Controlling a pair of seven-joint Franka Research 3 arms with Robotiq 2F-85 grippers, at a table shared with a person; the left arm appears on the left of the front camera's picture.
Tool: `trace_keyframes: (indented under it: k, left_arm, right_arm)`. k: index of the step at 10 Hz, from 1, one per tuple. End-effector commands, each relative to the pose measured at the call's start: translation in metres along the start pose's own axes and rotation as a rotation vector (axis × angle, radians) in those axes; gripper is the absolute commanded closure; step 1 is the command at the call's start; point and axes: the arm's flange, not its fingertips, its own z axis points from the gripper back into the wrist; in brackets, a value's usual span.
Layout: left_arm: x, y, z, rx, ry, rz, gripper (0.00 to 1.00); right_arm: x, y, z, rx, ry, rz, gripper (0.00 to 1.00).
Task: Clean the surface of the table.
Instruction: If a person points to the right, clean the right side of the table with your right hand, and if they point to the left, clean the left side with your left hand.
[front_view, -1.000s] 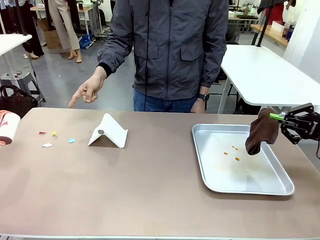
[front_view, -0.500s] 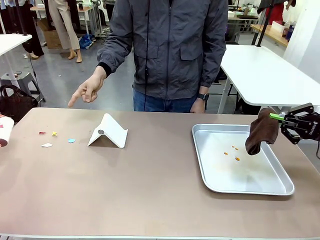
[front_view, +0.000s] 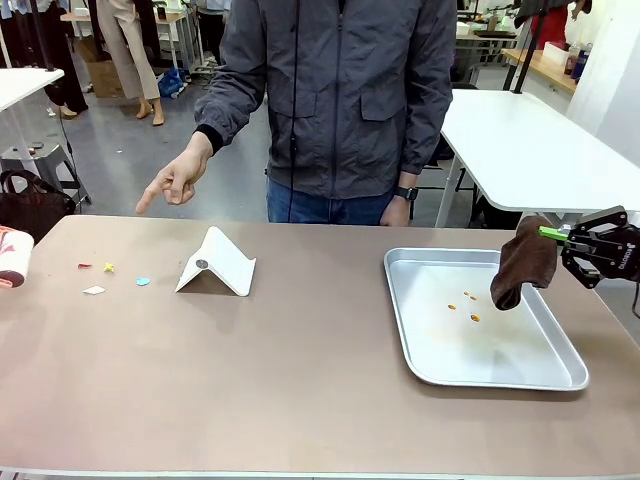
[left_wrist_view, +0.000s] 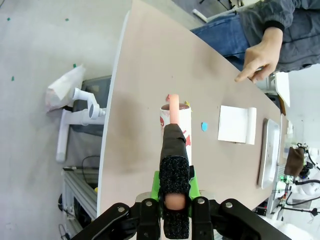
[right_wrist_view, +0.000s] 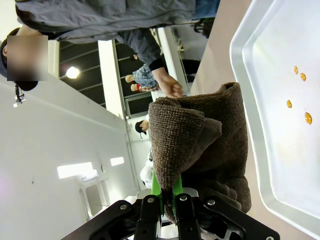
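From where I stand almost nothing has moved, and the big tan table (front_view: 300, 380) still runs the full width between the robot and the person (front_view: 340, 100) at its far edge. The person's hand (front_view: 172, 182) hangs above the left part as before, one finger pointing down toward the mess. The metal tray (front_view: 500, 350) sits on the right half. Over its right side the right gripper (front_view: 556, 235) is pinched shut on a brown cloth (front_view: 520, 265), which droops just where it drooped a second ago. The one real change is at the far left edge. The lint roller (front_view: 12, 258) showed well a second ago, slid nearly out of view, and has now edged back in. The left gripper (left_wrist_view: 175, 192) is clamped around its dark handle, and I can't tell whether the roll touches the tabletop. A folded white card (front_view: 217, 263) stands left of the middle. The coloured paper scraps (front_view: 143, 281) between it and the roller lie undisturbed, as do the orange specks (front_view: 474, 318) in the tray. To my eye the cleaning pass hasn't started; the roller seems to be lining up beside the scraps.
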Motion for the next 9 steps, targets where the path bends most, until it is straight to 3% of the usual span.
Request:
trace_keyframes:
  k: [1,9]
  left_arm:
    - [0.009,-0.005,-0.01,0.006,-0.025,0.038,0.78]
    - [0.017,-0.024,-0.054,0.047,-0.059,0.123,0.78]
  right_arm:
    - [0.001,0.003,0.001,0.028,0.0,-0.001,1.0]
    - [0.001,0.003,0.001,0.028,0.0,-0.001,1.0]
